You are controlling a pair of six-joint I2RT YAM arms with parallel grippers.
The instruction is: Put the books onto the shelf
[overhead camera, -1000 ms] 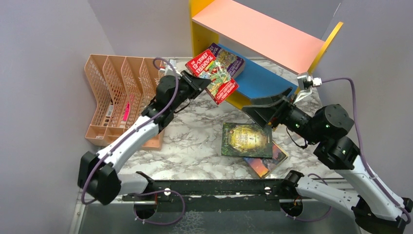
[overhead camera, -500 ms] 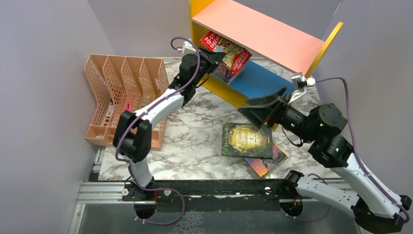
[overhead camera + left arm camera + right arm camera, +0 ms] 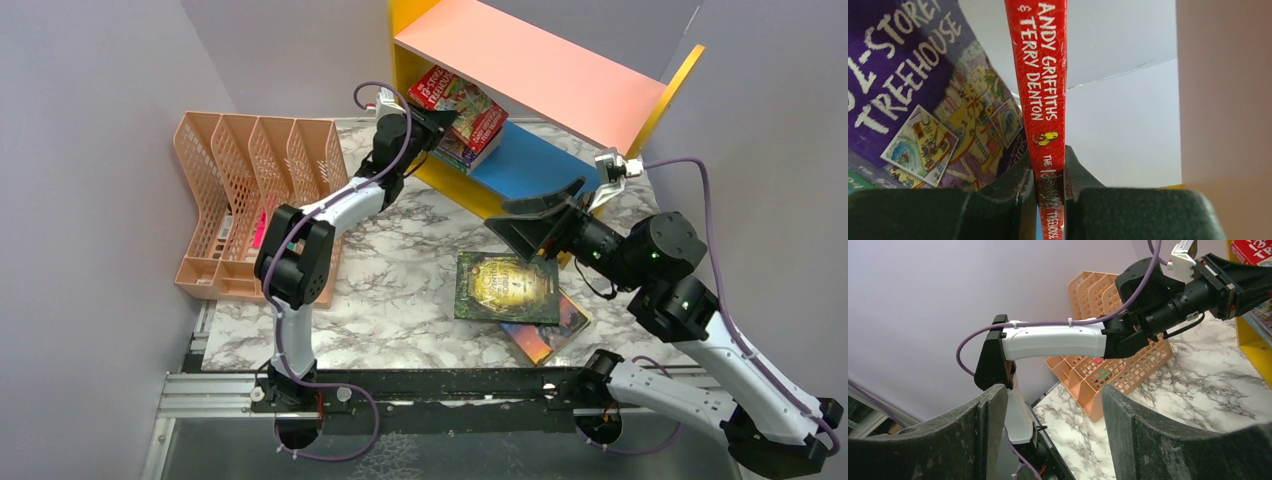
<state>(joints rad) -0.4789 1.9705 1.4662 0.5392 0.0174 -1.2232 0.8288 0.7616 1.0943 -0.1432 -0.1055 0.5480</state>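
Red Treehouse book (image 3: 460, 98) is clamped in L pincer (image 3: 440, 118), jaws narrow & tight on the lower end of the spine. In L wrist view the spine stands upright btwn the two dark fingers (image 3: 1013, 187), w/ white lettering "Andy Griffiths & Terry Denton" readable. L arm is stretched far fwd, so the book is inside the shelf (image 3: 410, 75) at its left end, under the pink top board (image 3: 540, 70) & over the blue lower board (image 3: 525, 165). A few other books lie stacked on that end of the blue board, right below the red one; can't tell if it touches them. Purple Treehouse book (image 3: 908, 75) shows just beside the red spine in L wrist view, cover facing the cam, tilted.

R pincer (image 3: 535, 215) is spread wide, nothing btwn its fingers. It hangs above the desk (image 3: 400, 290) just in front of the shelf's front edge, over the far edge of the green-gold book (image 3: 505, 287). That book lies flat on the marble desk, close to the shelf's front right corner, resting partly on a second book (image 3: 562, 325) w/ orange-blue cover that pokes out at its right corner.

Peach mesh file rack (image 3: 235, 190) stands at the desk's left side, near L arm's elbow. R wrist view looks btwn its own wide fingers at L arm & that rack.
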